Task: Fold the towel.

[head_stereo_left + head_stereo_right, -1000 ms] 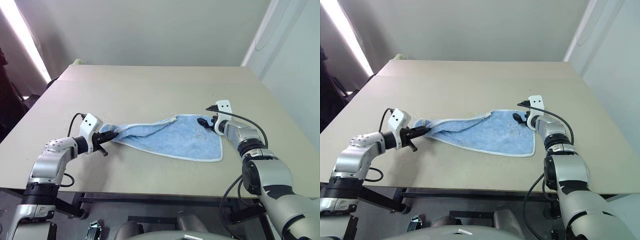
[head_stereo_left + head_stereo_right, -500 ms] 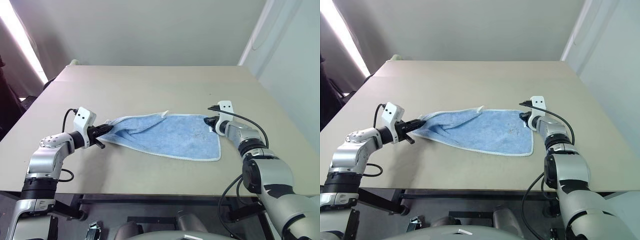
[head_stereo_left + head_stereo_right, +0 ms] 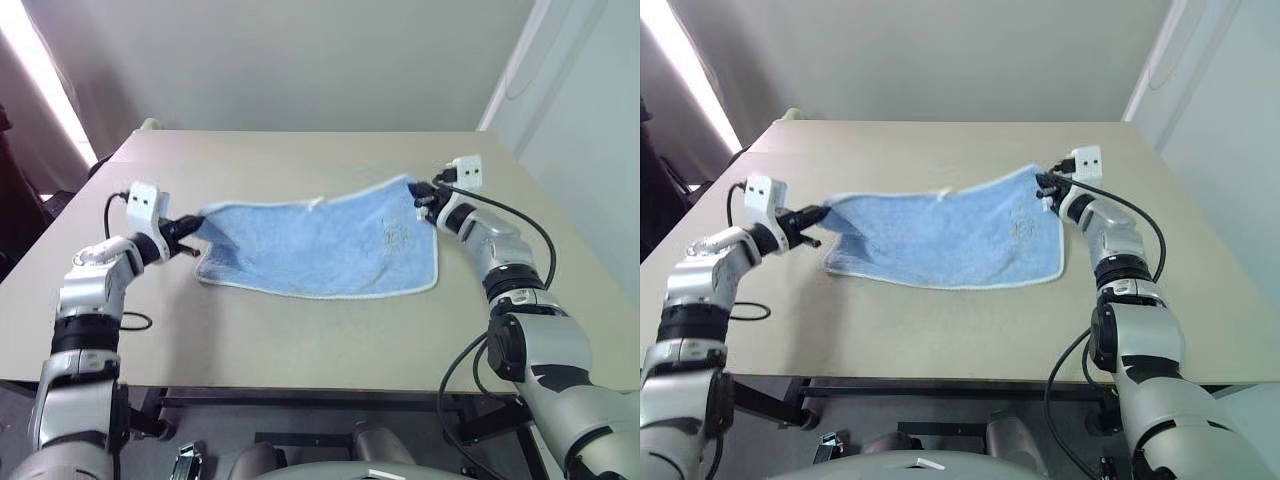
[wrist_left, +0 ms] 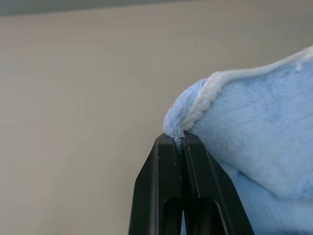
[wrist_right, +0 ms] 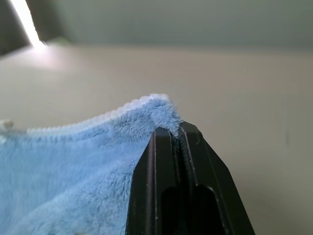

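The light-blue towel [image 3: 320,245] with a whitish hem hangs stretched between my two grippers above the beige table [image 3: 300,160]; its near edge still rests on the tabletop. My left gripper [image 3: 190,226] is shut on the towel's far left corner [image 4: 188,110], and its black fingers [image 4: 168,166] pinch the hem. On the right, my right gripper [image 3: 425,193] is shut on the far right corner [image 5: 159,110], lifted off the table. The far hem sags a little between the two grips.
The table's front edge [image 3: 300,385] runs well below the towel. A wall stands behind the table, and a bright window strip [image 3: 45,70] shows at the far left. Black cables trail from both wrists.
The right gripper closed on the towel's right corner and rose off the table. The left gripper lifted and moved left and away, pulling the towel taut and spreading it out.
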